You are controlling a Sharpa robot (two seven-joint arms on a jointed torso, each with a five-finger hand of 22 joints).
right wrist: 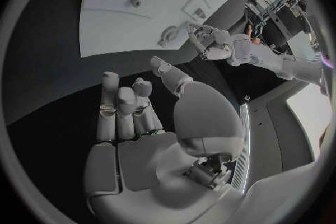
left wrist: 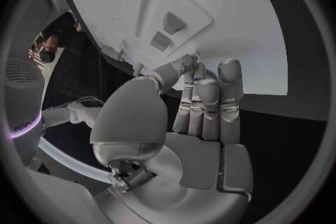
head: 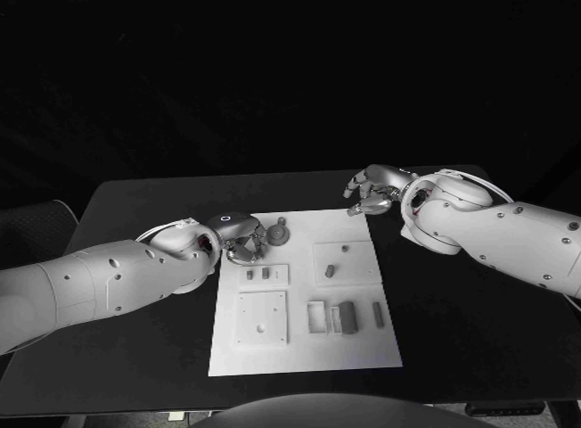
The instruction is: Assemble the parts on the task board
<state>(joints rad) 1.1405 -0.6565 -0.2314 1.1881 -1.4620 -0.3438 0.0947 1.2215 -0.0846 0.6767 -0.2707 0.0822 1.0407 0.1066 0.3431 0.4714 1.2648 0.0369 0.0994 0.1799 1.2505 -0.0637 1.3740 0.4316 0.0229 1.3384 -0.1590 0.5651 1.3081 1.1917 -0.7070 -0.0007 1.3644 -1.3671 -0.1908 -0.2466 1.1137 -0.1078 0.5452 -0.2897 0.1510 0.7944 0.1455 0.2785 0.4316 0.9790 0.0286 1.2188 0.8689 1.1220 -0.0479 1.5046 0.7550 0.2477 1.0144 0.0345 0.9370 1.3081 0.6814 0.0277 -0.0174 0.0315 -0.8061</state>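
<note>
My left hand (head: 240,236) is low, fingers nearly closed and most likely holding something, at the task board's (head: 355,348) far-left corner beside a round part (head: 279,235) — small, stiff, light; I'd pinch its rim. Right hand (head: 374,190) is empty, fingers loosely apart.

task board (head: 304,348): far-left corner area under the left hand (head: 240,239) hidden in head view | round part (head: 279,234) beside that hand: contact with fingers cannot be told | small parts (head: 346,314) on the board: too small to tell shapes | board's far edge cut off in left wrist view | right hand (head: 374,189): fingertips' state beyond the board's corner unclear
</note>
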